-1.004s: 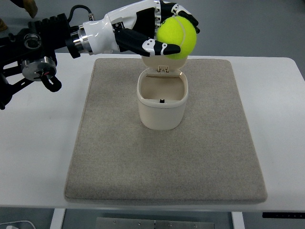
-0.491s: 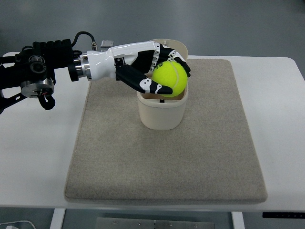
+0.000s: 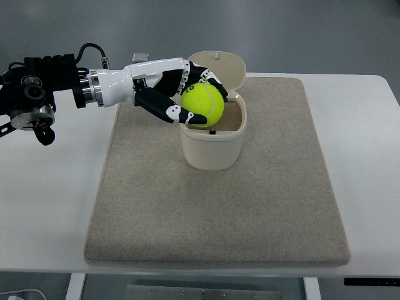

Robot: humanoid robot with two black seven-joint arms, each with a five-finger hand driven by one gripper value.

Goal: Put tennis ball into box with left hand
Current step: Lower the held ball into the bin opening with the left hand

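We see the tennis ball (image 3: 203,105) grasped in our left hand (image 3: 181,100), right over the open box's (image 3: 212,145) left rim. The box stands on a grey mat (image 3: 250,206) on the white counter (image 3: 44,206).

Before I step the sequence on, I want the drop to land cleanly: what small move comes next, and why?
Probably shift slightly right, then open the fingers. The left hand holds the tennis ball over the left rim of the open box, not centred over the opening.
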